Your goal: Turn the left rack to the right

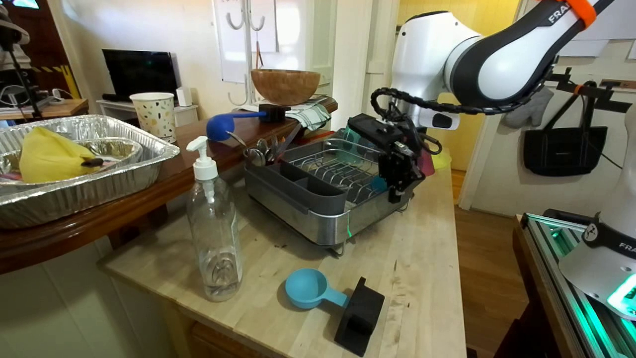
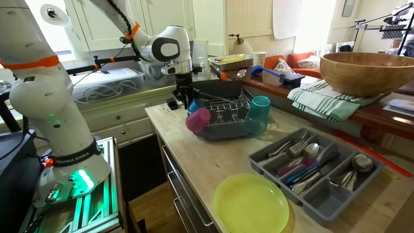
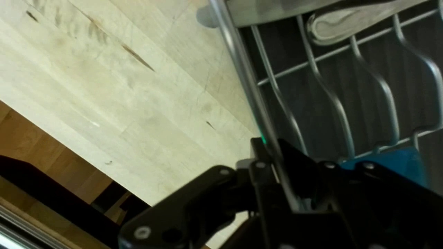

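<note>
The left rack (image 1: 323,227) is a silver wire dish rack with steel sides and a grey base, standing on the wooden counter. It also shows in an exterior view (image 2: 223,132) and the wrist view (image 3: 238,52). A teal cup (image 2: 258,113) and a pink cup (image 2: 198,120) hang at its long side. A blue cup (image 2: 196,105) sits inside by the gripper. My gripper (image 1: 396,191) points down at the rack's short end near the robot. In the wrist view its fingers (image 3: 271,147) straddle the wire rim, one on each side, and look closed on it. The fingertips' lower ends are partly hidden.
A soap bottle (image 1: 218,243) and a blue scoop (image 1: 308,288) with a black block stand near one long rack side. A cutlery tray (image 2: 302,204) and a yellow plate (image 2: 252,204) lie beyond the other long side. A raised brown ledge (image 1: 198,159) runs along the far side.
</note>
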